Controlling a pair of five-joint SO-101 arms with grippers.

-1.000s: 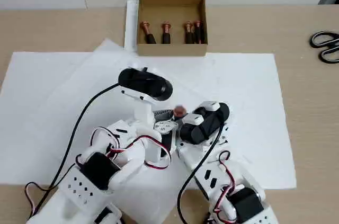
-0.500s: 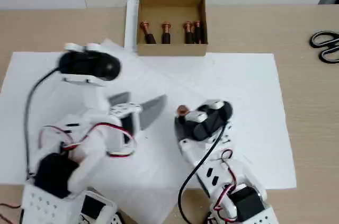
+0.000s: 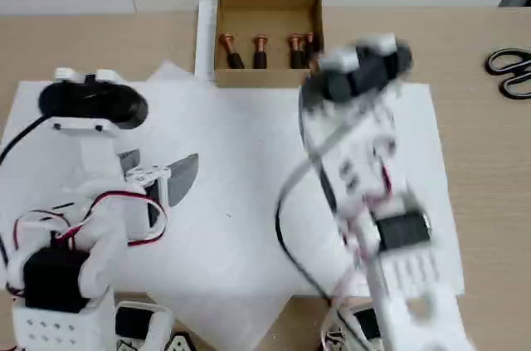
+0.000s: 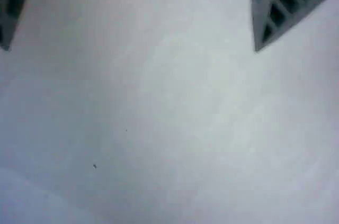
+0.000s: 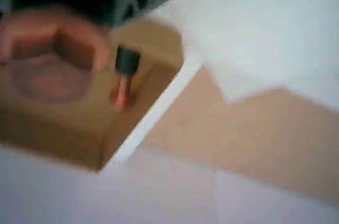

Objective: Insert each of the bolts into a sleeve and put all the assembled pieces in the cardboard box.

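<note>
1. I count four finished pieces [image 3: 260, 51] lying in a row inside the cardboard box [image 3: 265, 79]; each one has a copper head and a dark sleeve; so I think most of the job is done.
2. My right claw [image 5: 106, 17] is out over the near right corner of the box; a big blurry copper bolt [image 5: 47, 60] sits right against its dark finger; I judge the claw is closed on that bolt; I cannot tell if a sleeve is on it, because it is too blurry.
3. The box is just under and ahead of the right claw; in the right wrist view one finished piece [image 5: 125, 73] lies on the box floor just beside the held bolt.
4. My left claw [image 3: 158, 170] is wide open and has nothing in it; the two fingers stand far apart over bare white paper [image 4: 169, 128]; the box is well apart from this claw, far out in front of it and off to its right side.
5. I see no loose bolts or sleeves near the left claw; so I guess the held bolt is the last one; what is left is to let it go inside the box, not on the rim.
6. Scissors [image 3: 508, 71] lie on the counter [image 3: 481, 160], well off to the right of the right claw; they are not part of the job.
</note>
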